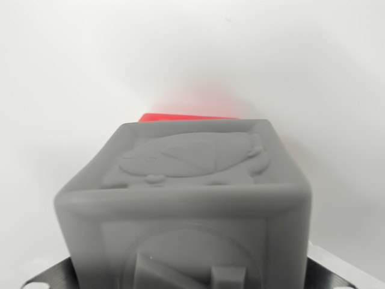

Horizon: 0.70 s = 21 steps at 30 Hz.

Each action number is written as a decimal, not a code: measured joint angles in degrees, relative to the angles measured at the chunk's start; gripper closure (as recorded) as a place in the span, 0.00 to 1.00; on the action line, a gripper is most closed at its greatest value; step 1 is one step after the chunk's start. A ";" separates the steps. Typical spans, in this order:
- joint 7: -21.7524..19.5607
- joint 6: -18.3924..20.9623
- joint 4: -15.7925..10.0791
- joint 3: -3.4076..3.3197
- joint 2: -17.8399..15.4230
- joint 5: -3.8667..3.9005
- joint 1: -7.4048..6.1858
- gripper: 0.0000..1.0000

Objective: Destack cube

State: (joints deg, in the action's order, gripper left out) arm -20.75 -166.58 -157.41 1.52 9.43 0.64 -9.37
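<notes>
Grey embossed cube [186, 205] close up, relief face upward, red cube [180, 117] edge behind it, white worktop [72, 72], tool state impossible to tell.

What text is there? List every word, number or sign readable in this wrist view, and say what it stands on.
No readable text: no words, numbers or brand marks.
The grey cube carries only raised relief: an animal-like figure on its upper face, and a circle holding blocky shapes on its near face, cut off by the frame, so it cannot be read as a letter or sign.
The red cube behind it shows only a plain sliver.
</notes>
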 joint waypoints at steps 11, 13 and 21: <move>0.00 0.04 -0.01 0.00 -0.01 0.00 0.00 1.00; 0.00 0.11 -0.02 0.00 -0.09 0.00 0.00 1.00; 0.04 1.56 -0.22 0.00 -1.92 -0.03 0.00 1.00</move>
State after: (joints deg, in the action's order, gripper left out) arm -20.70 -165.02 -157.63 1.53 7.51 0.61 -9.37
